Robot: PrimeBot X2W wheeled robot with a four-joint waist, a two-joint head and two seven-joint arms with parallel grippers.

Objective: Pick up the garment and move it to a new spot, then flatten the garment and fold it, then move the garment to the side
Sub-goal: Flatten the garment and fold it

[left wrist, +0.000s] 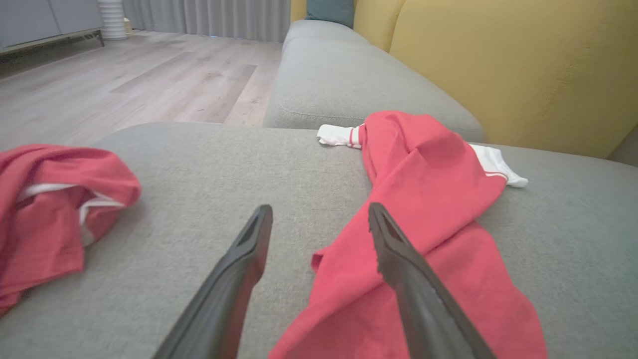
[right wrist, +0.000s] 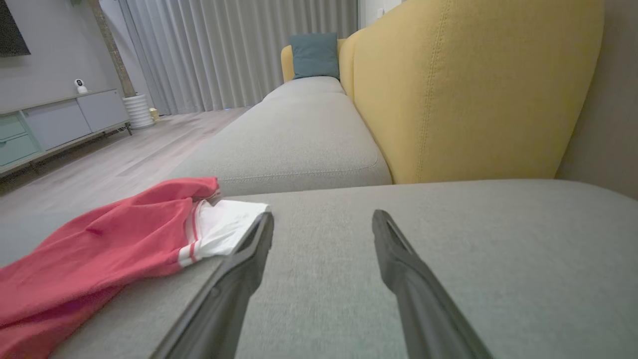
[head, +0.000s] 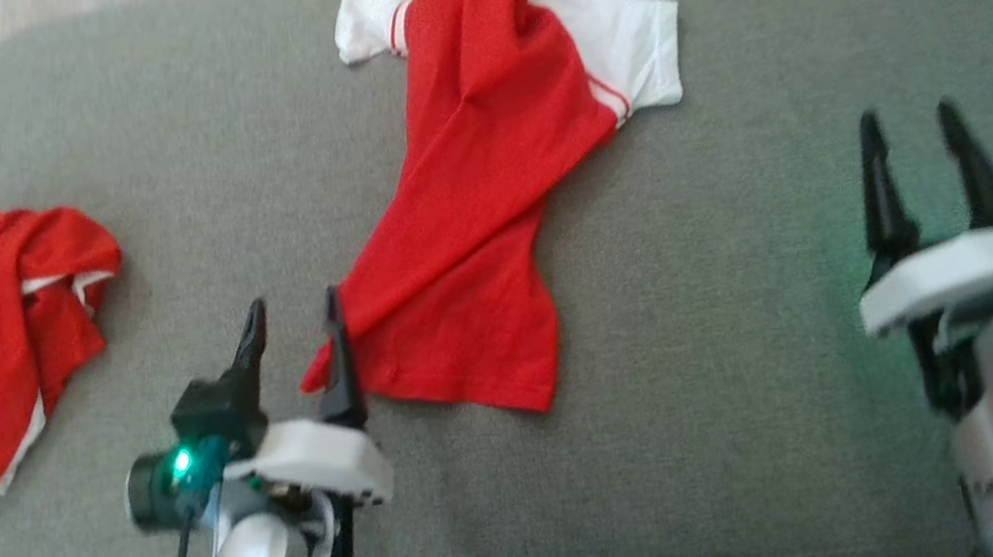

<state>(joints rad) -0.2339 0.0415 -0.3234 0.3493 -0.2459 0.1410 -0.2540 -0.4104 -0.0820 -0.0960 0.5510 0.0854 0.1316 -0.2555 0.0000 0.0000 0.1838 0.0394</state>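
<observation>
Seat [head: 766, 396]: grey sofa seat. Both garments lie loose on it, and I see no bin or basket, so nothing is held in anything.
Jersey [head: 0, 339]: red with lettering, bunched up at the seat's left edge. I can't tell whether it is parked there or waiting its turn, and I'm leaving it alone.
Left pincer [head: 293, 299]: open and gripping nothing, low toward the front edge, left of centre. Its right finger sits at the shirt's lower hem corner, but I can't tell if it touches the cloth. I read this as lined up to take that corner.
Shirt [head: 482, 174]: I take this to be the task's garment. It is red with white sleeves and runs slantwise from the middle of the back edge down toward the front. The body is twisted along its length. One sleeve is spread to the right and the other is crumpled at the back edge. It isn't flat, so I judge flattening is the step in hand.
Right pincer [head: 908, 114]: open and empty, over bare seat toward the right edge, well apart from the shirt. It would have to come in to reach the other hem corner.
Risk: pulling one corner alone could tighten the twist.
</observation>
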